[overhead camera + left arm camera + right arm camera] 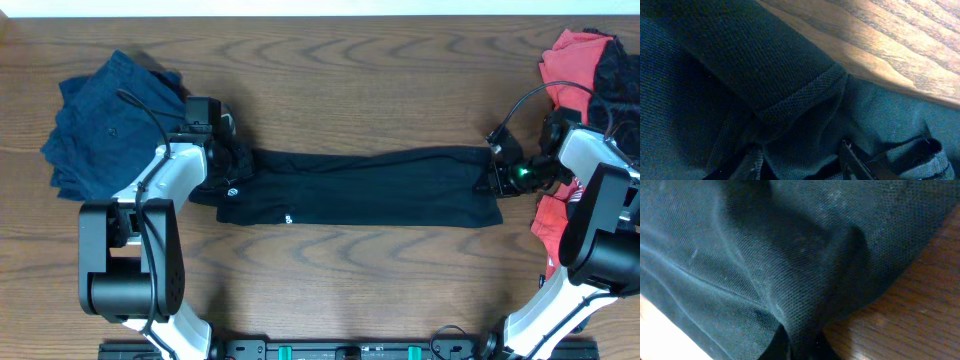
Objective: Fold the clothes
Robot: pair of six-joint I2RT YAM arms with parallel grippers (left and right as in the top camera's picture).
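Black mesh shirt (765,255) fills nearly the whole view, creased into soft folds that run down and gather at the right gripper (799,347), pinched shut on the cloth. Brown wooden counter (910,315) shows to the gripper's right.

The worktop (350,80) is brown wood with a darker curved grain pattern. The shirt (380,188) is plain black with small white logos near its left end; in both wrist views its fabric reads as dark teal-black with a fine mesh weave. The garment (105,125) at far left is navy blue, the garment (570,62) at far right is red, and the one (615,85) lying over it is black with red print; both arms are white and black
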